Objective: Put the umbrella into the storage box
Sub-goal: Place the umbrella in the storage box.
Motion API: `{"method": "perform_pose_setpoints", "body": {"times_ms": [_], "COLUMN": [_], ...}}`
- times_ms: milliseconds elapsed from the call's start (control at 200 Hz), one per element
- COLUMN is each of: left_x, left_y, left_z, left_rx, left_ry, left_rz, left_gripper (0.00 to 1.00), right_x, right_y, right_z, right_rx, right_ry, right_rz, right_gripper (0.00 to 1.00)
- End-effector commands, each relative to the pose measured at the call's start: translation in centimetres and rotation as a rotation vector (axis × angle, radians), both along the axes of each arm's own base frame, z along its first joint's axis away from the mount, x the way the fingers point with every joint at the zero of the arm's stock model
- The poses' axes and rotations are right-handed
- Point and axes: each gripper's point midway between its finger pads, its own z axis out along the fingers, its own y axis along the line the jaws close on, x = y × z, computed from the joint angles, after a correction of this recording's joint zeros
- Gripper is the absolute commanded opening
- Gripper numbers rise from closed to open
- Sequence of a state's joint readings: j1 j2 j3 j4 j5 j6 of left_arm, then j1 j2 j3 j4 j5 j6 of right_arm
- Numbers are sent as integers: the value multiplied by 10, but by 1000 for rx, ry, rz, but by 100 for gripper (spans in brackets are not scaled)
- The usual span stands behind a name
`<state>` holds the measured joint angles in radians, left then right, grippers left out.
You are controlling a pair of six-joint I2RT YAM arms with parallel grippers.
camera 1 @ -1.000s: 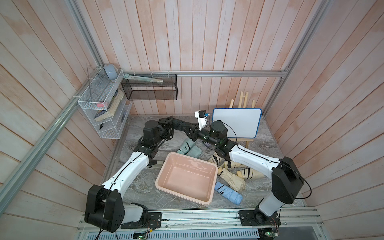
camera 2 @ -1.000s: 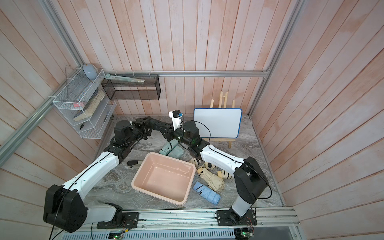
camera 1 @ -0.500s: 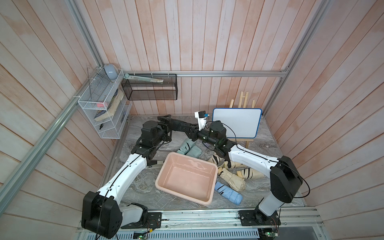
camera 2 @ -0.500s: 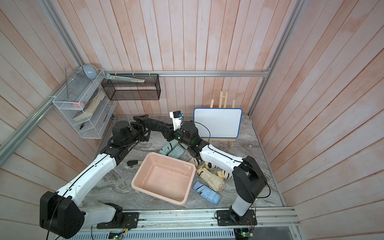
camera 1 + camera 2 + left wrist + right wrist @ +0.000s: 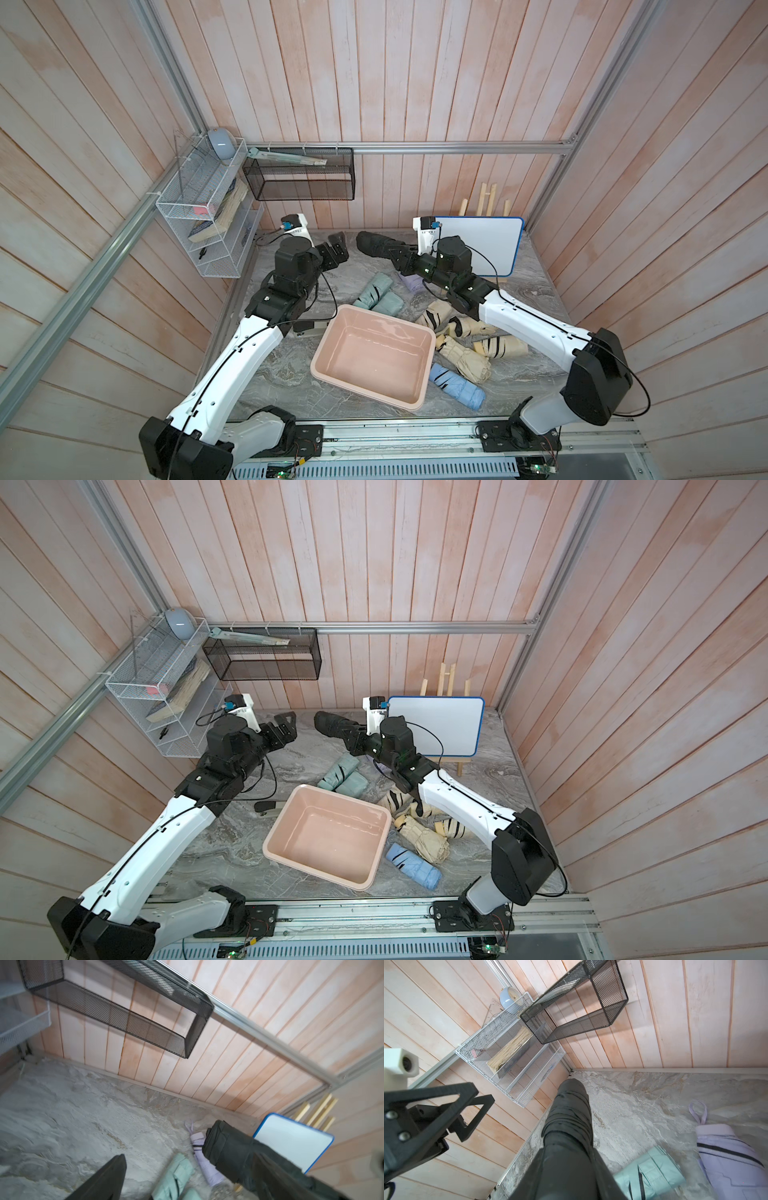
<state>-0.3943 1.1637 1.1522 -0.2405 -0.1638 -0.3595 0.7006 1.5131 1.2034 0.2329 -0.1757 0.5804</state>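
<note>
right gripper (image 5: 397, 255) is seen clenched on the black umbrella (image 5: 374, 245). the umbrella is gripped at one end and appears to be lifted clear of the table (image 5: 282, 374), with its free end pointed toward the left gripper (image 5: 337, 248). in the right wrist view, the dark folded canopy (image 5: 566, 1136) is seen running straight out from the closed jaws. the left gripper's jaws are spread wide and nothing is grasped or touched by them. in both top views a gap is seen between its fingertips (image 5: 286, 719) and the umbrella's free end (image 5: 322, 723).

the storage box (image 5: 370, 365) is set on the front middle of the table with its mouth upward. the black umbrella is held well apart from it, out beyond its far rim and nearer the back wall. a whiteboard (image 5: 478, 245) is propped at the back of the table, just behind the right arm's wrist.

several beige umbrellas (image 5: 463, 361) with black stripes are piled just beside the box's right wall. two green umbrellas (image 5: 376, 293) are laid side by side just beyond its far rim. a blue umbrella (image 5: 457, 384) is laid near its front right corner. a lilac umbrella (image 5: 726, 1151) is found beside the green pair, partly hidden under the right arm in the top views.
</note>
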Motion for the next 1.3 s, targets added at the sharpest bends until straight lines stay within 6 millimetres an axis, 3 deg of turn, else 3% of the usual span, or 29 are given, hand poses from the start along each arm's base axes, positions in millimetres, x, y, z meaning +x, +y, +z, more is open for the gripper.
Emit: {"method": "perform_pose_setpoints", "body": {"times_ms": [0,105,190,260,565,700,895,1015,1295], "left_x": [-11,-38,-65,-71,-64,-59,-54,-56,-53], "left_y": [-19,-54,-84,-94,-109,-115,-120,-122,-123], "left_z": [-2,-7,-32,-47,-50,-67,-58,-62,-64], "left_rx": [479,718,912,1010,1040,1065,1030,1014,992], "left_ry": [-172,-316,-400,-402,-405,-369,-378,-360,-318], "left_rz": [-217,-442,-666,-727,-726,-777,-757,-779,-782], "left_gripper": [99,99,99,99,99,99,99,100,78], "right_x": [-14,-24,-32,-38,-63,-73,-77,-80,-80], "right_y": [-7,-9,-10,-8,2,6,4,4,7], "right_z": [25,21,20,18,18,20,17,17,16], "right_rx": [11,-31,-45,-54,-81,-70,-99,-108,-110], "right_ry": [8,49,79,110,186,191,185,177,169], "right_rz": [42,89,136,175,335,396,413,431,451], "right_gripper": [0,0,0,0,0,0,0,0,0]}}
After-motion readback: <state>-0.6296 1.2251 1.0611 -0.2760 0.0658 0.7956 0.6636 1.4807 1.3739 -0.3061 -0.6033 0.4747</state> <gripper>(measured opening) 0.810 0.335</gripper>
